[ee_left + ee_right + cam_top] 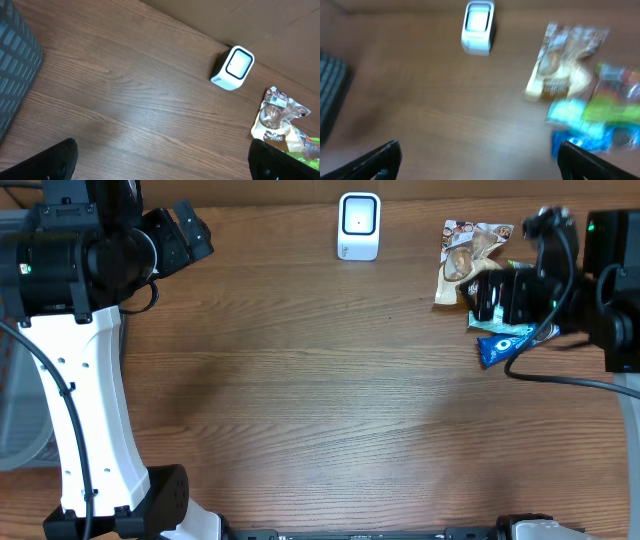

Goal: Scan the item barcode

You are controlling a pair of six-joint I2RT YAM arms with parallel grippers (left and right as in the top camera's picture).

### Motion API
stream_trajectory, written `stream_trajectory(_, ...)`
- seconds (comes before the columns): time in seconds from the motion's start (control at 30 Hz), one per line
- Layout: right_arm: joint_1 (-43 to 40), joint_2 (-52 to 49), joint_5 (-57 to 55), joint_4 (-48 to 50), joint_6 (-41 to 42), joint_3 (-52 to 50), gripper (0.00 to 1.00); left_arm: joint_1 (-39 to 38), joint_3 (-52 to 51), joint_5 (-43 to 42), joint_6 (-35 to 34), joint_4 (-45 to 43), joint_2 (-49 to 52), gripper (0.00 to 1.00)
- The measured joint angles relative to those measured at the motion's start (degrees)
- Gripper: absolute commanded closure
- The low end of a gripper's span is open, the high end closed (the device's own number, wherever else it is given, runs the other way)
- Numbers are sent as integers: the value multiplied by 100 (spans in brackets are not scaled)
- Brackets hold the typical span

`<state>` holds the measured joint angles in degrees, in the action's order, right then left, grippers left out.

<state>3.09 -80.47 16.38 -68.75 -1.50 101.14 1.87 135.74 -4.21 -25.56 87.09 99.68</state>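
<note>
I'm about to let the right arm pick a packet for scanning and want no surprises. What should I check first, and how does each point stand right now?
1. Right gripper open and empty: ok.
2. Left gripper open and empty: ok.
3. Scanner window unblocked: ok.
4. Beige packet and blue packet lying apart for a single pick: not ok, bunched with a green packet.
5. Barcode side facing up: cannot tell, the right wrist view is blurred.

A small white scanner [359,225] stands upright. Off to its right a tan snack packet [470,255] lies flat, a blue packet [500,348] near it.
</note>
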Motion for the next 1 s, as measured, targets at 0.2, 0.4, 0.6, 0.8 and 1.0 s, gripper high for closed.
stream_trajectory(0.2, 155, 461, -562, 1547, -2, -1152, 0, 0, 0, 0, 0, 0, 0, 0)
stream_trajectory(0.4, 225, 2111, -872, 3401, -2, -3182, 0, 0, 0, 0, 0, 2, 0, 0)
stream_trajectory(0.6, 225, 3947, -1226, 5215, -2, -5372, 0, 0, 0, 0, 0, -2, 0, 0)
stream_trajectory(0.8, 225, 5554, -1427, 6664, 0, -7746, 0, 0, 0, 2, 0, -7, 0, 0)
stream_trajectory(1.0, 225, 6955, -1475, 7403, 33, -9436, 0, 0, 0, 0, 0, 0, 11, 0)
